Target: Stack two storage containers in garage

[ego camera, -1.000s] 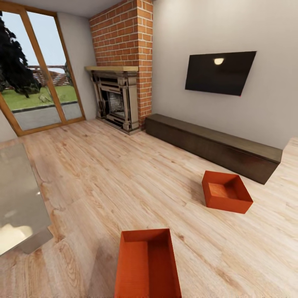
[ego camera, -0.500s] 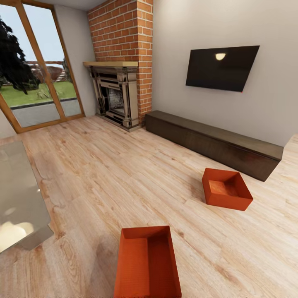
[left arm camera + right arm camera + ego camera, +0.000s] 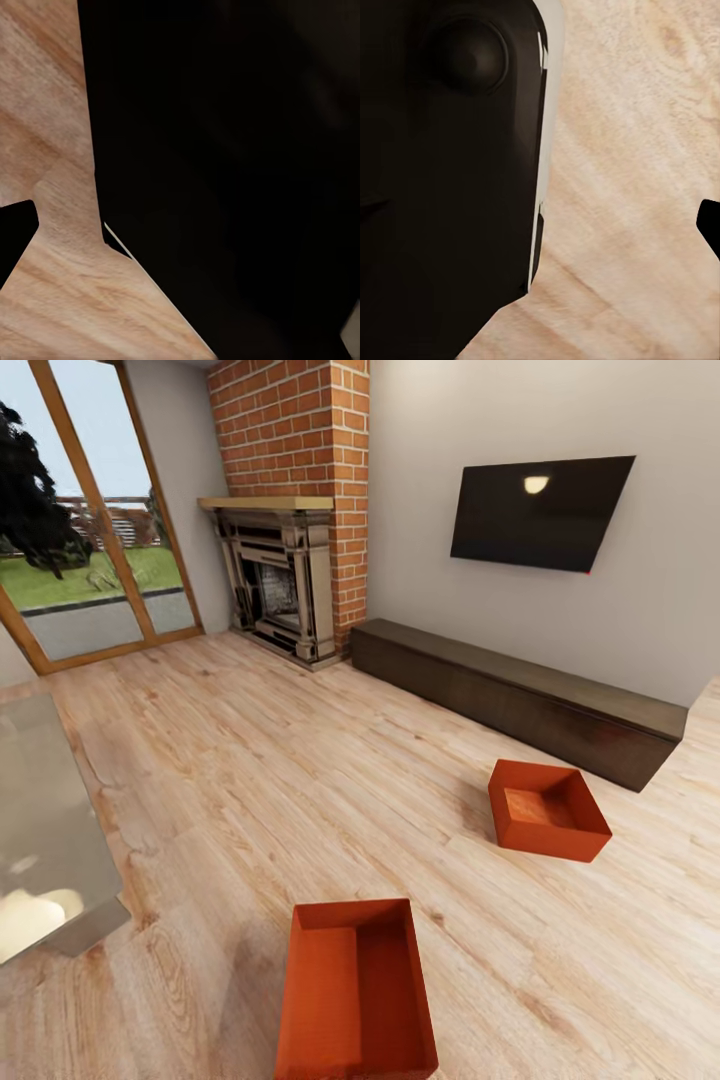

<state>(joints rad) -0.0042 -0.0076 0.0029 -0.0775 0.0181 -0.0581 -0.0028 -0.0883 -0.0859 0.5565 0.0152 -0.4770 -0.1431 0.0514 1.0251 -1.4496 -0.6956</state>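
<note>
Two orange-red topless storage containers rest on the light wood plank floor of the living room. The near container (image 3: 355, 990) lies just ahead of me at the bottom of the head view, its long side pointing away. The far container (image 3: 546, 809) stands to the right, in front of the long low dark cabinet (image 3: 520, 695). In the left wrist view a black tip (image 3: 15, 240) hangs over the wood floor beside a large dark robot part. The right wrist view has a similar black tip (image 3: 711, 225) over wood floor. Neither view lets me judge the jaws.
A brick fireplace (image 3: 290, 510) stands at the back, with a black wall TV (image 3: 540, 512) to its right. Tall glass doors (image 3: 80, 550) are at the left. A grey glossy table (image 3: 45, 840) juts in at the left edge.
The whole head view has shifted slightly, so the camera moved. Both containers stay where they were on the floor.
</note>
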